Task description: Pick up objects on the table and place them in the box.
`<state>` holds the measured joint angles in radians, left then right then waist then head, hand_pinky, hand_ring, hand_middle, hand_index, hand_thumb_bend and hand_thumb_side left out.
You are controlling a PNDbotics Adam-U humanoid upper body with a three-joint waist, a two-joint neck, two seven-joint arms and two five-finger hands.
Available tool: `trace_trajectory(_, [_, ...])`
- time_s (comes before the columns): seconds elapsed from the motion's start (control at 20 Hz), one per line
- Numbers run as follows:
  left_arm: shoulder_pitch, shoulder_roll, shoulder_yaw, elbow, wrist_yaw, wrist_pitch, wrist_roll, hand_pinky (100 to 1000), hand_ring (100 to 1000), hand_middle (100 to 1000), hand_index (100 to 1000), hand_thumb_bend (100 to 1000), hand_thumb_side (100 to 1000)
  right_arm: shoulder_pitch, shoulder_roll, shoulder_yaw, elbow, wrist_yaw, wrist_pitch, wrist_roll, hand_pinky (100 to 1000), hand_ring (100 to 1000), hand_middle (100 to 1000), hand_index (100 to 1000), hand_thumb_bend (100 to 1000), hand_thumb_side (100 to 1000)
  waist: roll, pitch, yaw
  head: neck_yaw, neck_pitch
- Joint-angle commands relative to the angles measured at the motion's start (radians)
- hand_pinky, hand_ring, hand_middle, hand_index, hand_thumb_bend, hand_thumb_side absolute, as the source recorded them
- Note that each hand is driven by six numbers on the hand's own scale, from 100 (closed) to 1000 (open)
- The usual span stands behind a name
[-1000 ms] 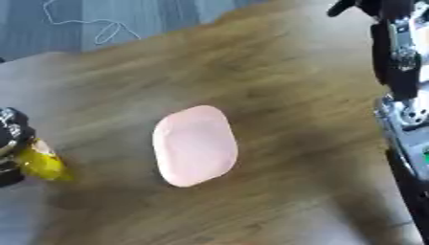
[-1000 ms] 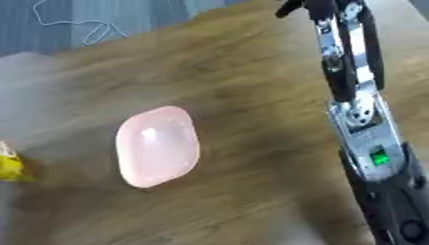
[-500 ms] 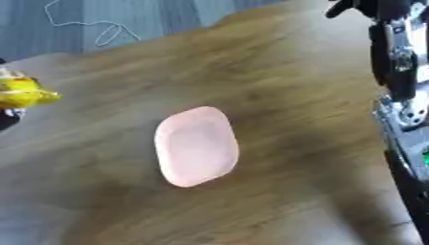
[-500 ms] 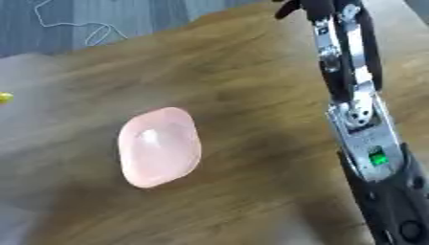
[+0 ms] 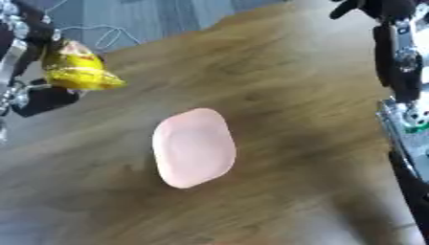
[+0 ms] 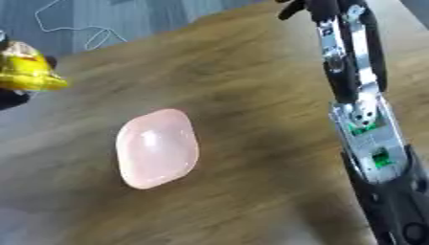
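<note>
The pink dish point(image 5: 194, 147) lies flat on the wooden table point(image 5: 285, 86) and serves as the landmark here. It is square with rounded corners, shallow and pale, with nothing in it, and it lies in the same spot as a second ago.

Up and to the left of the dish, the left hand point(image 5: 29, 62) holds a yellow packet point(image 5: 77, 68) with some red print near its top. The fingers are curled round the packet's left side, and the packet hangs in the air, clear of the table and well apart from the dish. A second ago the packet sat much lower, at the left edge level with the dish, close to the tabletop. Half a second ago it had risen to well above the dish's level. Now it is higher still and has also come a little to the right, toward the dish's side of the table.

To the right of the dish, the right arm point(image 6: 360, 110) runs up along the right edge, with a small green light showing on its silver forearm. The right hand point(image 6: 311, 5) shows only as a dark shape at the top edge, far above the dish. I cannot tell how its fingers are set. The arm stands where it stood a second ago.

Beyond the table's far edge, above the dish, a thin white cable point(image 6: 84, 33) lies looped on the grey floor.
</note>
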<state>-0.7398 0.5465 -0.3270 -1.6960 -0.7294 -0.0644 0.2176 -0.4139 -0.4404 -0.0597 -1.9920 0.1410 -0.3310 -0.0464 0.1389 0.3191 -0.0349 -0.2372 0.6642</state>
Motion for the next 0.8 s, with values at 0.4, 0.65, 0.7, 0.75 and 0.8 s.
trace_trajectory(0.4, [-0.057, -0.116, -0.076, 0.050, -0.007, -0.057, -0.039, 100, 100, 100, 157, 271, 100, -0.027, -0.004, 0.004, -0.008, -0.009, -0.005, 0.010, 531, 643, 719, 806, 100, 904, 0.000, -0.027, -0.028, 0.019, 0.001])
trace_trajectory(0.65, [-0.066, -0.160, -0.105, 0.074, 0.000, -0.079, -0.046, 100, 100, 100, 163, 246, 100, -0.032, -0.003, 0.007, -0.008, -0.012, -0.006, 0.014, 532, 644, 719, 807, 100, 904, 0.005, -0.026, -0.035, 0.023, -0.002])
trace_trajectory(0.7, [-0.067, -0.167, -0.110, 0.080, 0.000, -0.083, -0.046, 100, 100, 100, 162, 247, 100, -0.033, -0.002, 0.007, -0.008, -0.013, -0.006, 0.015, 532, 644, 719, 807, 100, 904, 0.007, -0.025, -0.036, 0.023, -0.003])
trace_trajectory(0.75, [-0.067, -0.172, -0.115, 0.086, 0.001, -0.088, -0.047, 100, 100, 100, 165, 246, 100, -0.035, -0.002, 0.008, -0.008, -0.013, -0.007, 0.016, 532, 644, 719, 807, 100, 904, 0.008, -0.025, -0.037, 0.022, -0.003])
trace_trajectory(0.8, [-0.068, -0.174, -0.121, 0.093, -0.002, -0.094, -0.049, 100, 100, 100, 165, 246, 100, -0.035, -0.002, 0.008, -0.008, -0.014, -0.007, 0.016, 532, 644, 719, 807, 100, 904, 0.010, -0.025, -0.038, 0.022, -0.003])
